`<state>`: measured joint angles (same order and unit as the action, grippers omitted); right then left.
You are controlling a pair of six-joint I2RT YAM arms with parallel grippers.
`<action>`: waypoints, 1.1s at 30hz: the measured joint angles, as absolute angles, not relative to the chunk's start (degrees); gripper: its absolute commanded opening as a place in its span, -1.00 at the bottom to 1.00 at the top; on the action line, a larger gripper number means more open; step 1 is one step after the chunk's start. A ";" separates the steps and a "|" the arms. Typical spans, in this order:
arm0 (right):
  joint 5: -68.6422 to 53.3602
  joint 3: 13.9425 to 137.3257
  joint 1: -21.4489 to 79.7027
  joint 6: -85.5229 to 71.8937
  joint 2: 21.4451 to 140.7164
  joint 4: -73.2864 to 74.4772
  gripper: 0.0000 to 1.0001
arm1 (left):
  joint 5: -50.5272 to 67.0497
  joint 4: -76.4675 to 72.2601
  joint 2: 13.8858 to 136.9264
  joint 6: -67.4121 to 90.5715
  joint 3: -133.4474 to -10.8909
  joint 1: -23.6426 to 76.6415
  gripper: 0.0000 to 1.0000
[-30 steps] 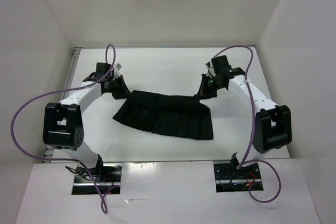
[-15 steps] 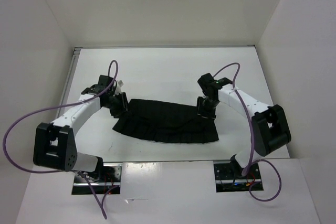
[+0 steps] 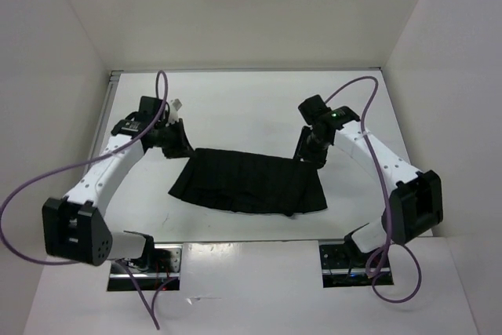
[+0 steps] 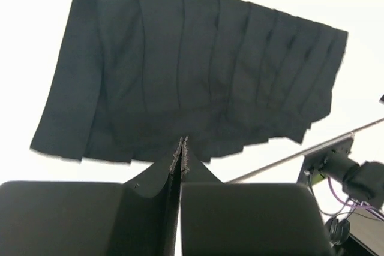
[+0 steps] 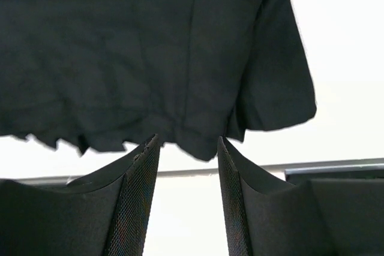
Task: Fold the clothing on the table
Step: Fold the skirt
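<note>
The clothing (image 3: 247, 182), a black pleated skirt, lies flat and doubled over on the white table (image 3: 235, 107), its pleats running front to back. My left gripper (image 3: 179, 145) hovers at the skirt's far left corner. In the left wrist view it (image 4: 182, 143) is shut with nothing between its fingers, and the skirt (image 4: 180, 76) spreads out beyond the tips. My right gripper (image 3: 306, 151) is at the far right corner. Its fingers stand apart and empty (image 5: 187, 142), just short of the skirt's ragged edge (image 5: 150, 58).
White upright walls (image 3: 70, 45) close in the table on the left, back and right. Both arm bases (image 3: 145, 260) sit at the near edge behind a metal strip. Purple cables (image 3: 31, 194) loop off each arm.
Both grippers carried the skirt's far edge toward the near side, let it go and drew back. The right gripper opened. The left opened, then shut again. The skirt now lies folded over.
</note>
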<state>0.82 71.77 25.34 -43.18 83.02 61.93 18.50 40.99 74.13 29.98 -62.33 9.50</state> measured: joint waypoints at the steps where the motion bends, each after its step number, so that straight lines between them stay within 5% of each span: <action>1: 0.86 70.78 25.36 -43.31 83.90 61.10 -0.02 | 18.65 39.59 76.36 29.95 -62.39 9.65 -1.00; 12: 0.89 64.66 24.71 -43.83 99.81 50.72 -0.11 | 19.22 28.32 99.96 30.46 -65.25 11.09 -1.00; 25: 2.98 83.79 17.54 -39.24 115.46 46.02 -0.13 | 16.12 25.36 112.03 33.06 -73.54 8.73 -1.00; 33: 6.07 86.52 16.45 -32.99 112.57 42.98 0.39 | 13.56 25.87 117.16 32.69 -84.66 6.76 -1.00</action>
